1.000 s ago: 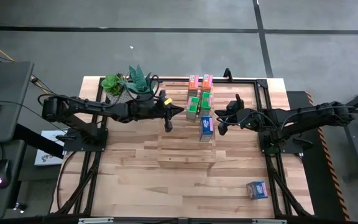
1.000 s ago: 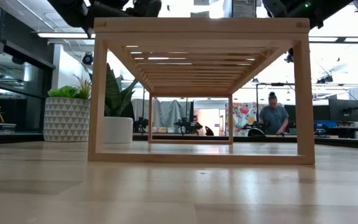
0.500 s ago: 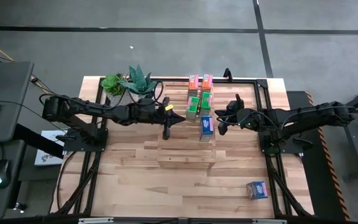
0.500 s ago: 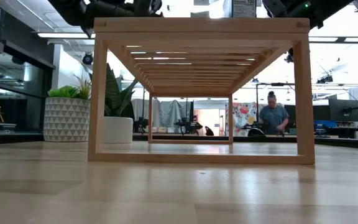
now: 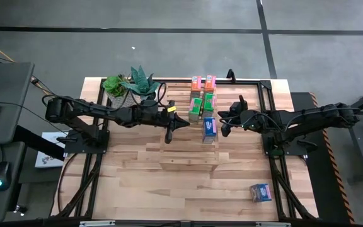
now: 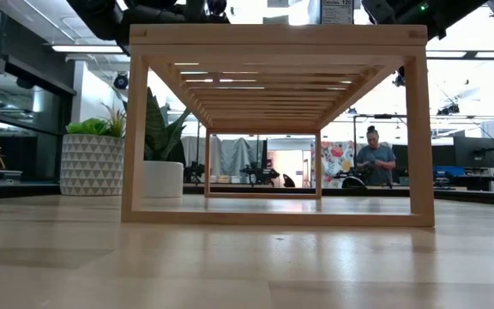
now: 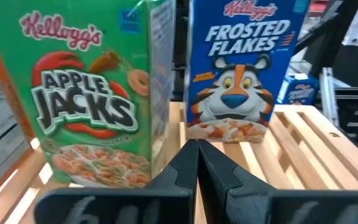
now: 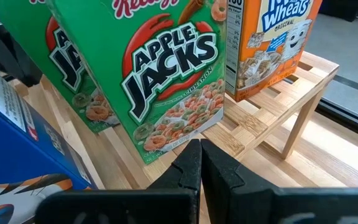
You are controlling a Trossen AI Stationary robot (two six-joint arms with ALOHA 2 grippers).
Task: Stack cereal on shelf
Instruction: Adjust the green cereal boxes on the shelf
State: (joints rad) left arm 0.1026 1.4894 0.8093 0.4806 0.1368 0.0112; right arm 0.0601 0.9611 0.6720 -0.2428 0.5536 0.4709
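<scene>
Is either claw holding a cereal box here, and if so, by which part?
Nothing is held. The left claw and right claw are both shut empty beside the boxes on the shelf.

Green box: "Kellogg's" in red script, "APPLE JACKS" in white letters; stands upright on the shelf.
Blue box: "Kellogg's", "FROSTED FLAKES" over a tiger's face; stands just beside the green box.
Green box, right wrist view: "APPLE JACKS", "CINNAMON" in small letters below it.
Orange box: "Wheats", "ORIGINAL"; a nutrition panel on its side, print too small to read.
Box end above the shelf, low view: label print, not legible.
</scene>
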